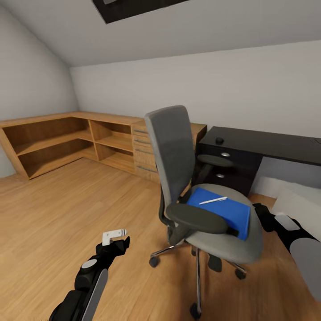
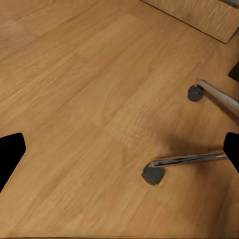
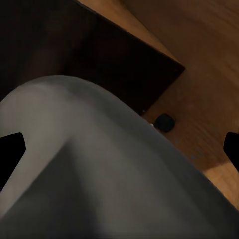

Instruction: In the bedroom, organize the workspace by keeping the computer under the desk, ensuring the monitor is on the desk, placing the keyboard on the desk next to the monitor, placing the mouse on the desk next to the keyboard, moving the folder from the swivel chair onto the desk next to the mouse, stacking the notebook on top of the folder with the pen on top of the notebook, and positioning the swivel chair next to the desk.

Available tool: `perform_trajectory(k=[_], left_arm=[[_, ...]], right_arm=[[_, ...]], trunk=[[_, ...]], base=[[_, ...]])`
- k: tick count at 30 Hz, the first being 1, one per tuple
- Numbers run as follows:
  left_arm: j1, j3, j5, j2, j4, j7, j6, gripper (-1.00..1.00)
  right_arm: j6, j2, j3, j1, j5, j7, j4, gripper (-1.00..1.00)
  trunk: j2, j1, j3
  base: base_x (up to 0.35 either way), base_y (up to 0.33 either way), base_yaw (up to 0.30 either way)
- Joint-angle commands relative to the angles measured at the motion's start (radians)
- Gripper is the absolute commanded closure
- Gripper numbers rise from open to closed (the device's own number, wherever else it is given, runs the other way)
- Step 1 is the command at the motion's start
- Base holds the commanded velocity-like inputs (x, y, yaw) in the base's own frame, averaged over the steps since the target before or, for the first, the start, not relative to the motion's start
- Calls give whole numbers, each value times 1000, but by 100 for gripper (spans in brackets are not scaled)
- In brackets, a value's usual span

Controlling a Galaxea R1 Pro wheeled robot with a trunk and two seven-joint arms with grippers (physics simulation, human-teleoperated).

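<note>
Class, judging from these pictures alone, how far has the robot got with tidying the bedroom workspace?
Hardly begun. Done: nothing visible. In hand: the right claw is beside the swivel chair seat, gripping nothing. Left: the folder lies on the seat with the pen on it; the desk awaits them; the chair stands apart from it.

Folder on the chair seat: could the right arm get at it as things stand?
Probably yes. The folder lies flat on the chair seat with the pen on it, and the right gripper sits beside the seat's edge. The pen would slide if the folder tilts.
</note>
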Motion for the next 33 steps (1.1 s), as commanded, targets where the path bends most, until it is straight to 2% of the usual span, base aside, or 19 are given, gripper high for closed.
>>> perform_trajectory(k=[1,22,33], left_arm=[[-1,-2,10,0,0,9,3,-100],[-1,-4,10,0,12,8,2,-100],[-1,-4,10,0,16,7,0,-100]], right_arm=[[3,16,-5,0,-26,-5,-2,-100],[3,16,-5,0,-26,6,-4,-100],[-4,17,-3,0,-25,17,-5,-100]], trunk=[[0,0,-1],[0,0,-9],[0,0,-10]], base=[[0,0,257],[0,0,256],[0,0,41]])
